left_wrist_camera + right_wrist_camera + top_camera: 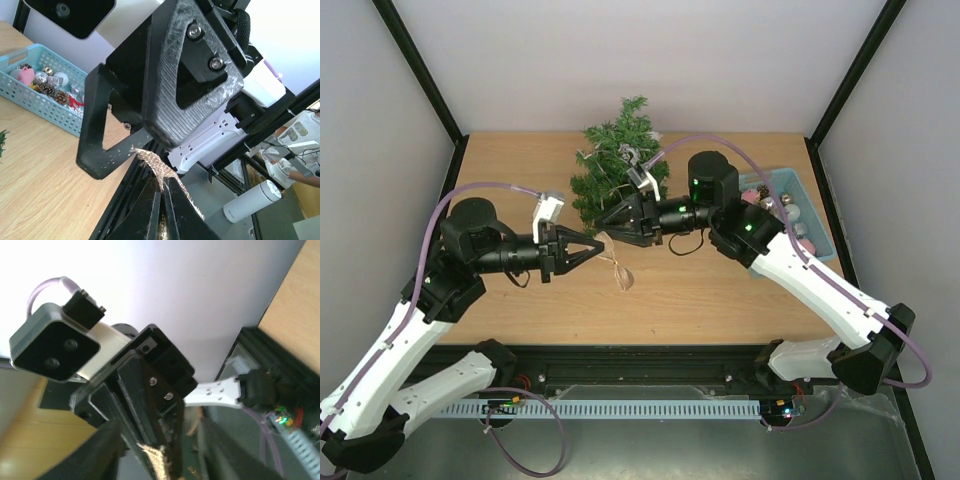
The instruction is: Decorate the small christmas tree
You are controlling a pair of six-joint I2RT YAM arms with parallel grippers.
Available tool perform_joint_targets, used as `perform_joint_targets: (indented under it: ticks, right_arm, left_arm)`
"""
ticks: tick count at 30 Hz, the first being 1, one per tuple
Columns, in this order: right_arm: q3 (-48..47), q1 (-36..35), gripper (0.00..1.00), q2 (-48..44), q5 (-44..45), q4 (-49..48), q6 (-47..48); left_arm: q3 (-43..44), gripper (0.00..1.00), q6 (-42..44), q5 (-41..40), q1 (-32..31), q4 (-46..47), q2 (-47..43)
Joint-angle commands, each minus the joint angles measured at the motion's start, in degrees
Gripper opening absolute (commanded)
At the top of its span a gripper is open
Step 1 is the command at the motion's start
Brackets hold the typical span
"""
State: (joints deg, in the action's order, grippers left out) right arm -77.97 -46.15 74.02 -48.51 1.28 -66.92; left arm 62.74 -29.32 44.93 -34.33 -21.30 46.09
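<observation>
Top external view: the left jaws are clenched on the burlap ornament [617, 268], tip to tip with the right jaws, which stand parted beside it. The small christmas tree [618, 165] stands upright just behind both, toward the far edge of the table [720, 290], nearer to the right arm.

Light wooden worktop [510, 300], white panel walls [620, 60] on three sides, black frame posts [420, 72] at far corners; even light.
</observation>
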Motion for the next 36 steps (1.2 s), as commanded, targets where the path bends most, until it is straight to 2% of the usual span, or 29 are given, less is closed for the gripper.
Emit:
perform_joint_targets:
  ticks: [1,3,7,12,16,18,25,36]
  right_arm:
    - [-1.5,0.4,0.57,-3.6,5.4,5.6,6.5]
    - [-0.1,1.6,0.66,-7.7,10.2,8.3,8.4]
    - [6.2,2.5,0.68,-16.8,17.0,9.0,9.2]
    - [22.5,2.5,0.68,-26.7,18.9,-8.4,-3.7]
    - [28.9,2.3,0.68,-26.6,17.9,-15.8,-11.3]
    - [31.3,2.3,0.68,-26.3,17.8,-22.5,-16.8]
    - [31.1,1.9,0.66,-22.2,18.0,-33.6,-24.3]
    - [29.5,0.5,0.59,-18.0,19.6,-40.5,-28.9]
  left_arm:
    - [0.0,0.02,-2.0,-1.9,0.0,3.3,-0.5]
    - [-0.6,0.02,-3.9,-3.4,0.0,4.6,-1.5]
    - [-3.5,0.02,-10.8,-9.5,0.1,11.4,-4.8]
    - [-11.1,0.02,-20.3,-17.6,0.0,25.1,-10.4]
    - [-16.1,0.03,-24.6,-19.9,0.0,35.6,-11.6]
    - [-17.8,0.02,-25.3,-20.6,0.0,38.9,-11.5]
    - [-19.3,0.02,-23.0,-22.1,0.0,40.4,-10.7]
    - [-21.4,0.02,-22.8,-21.8,-0.1,43.3,-9.6]
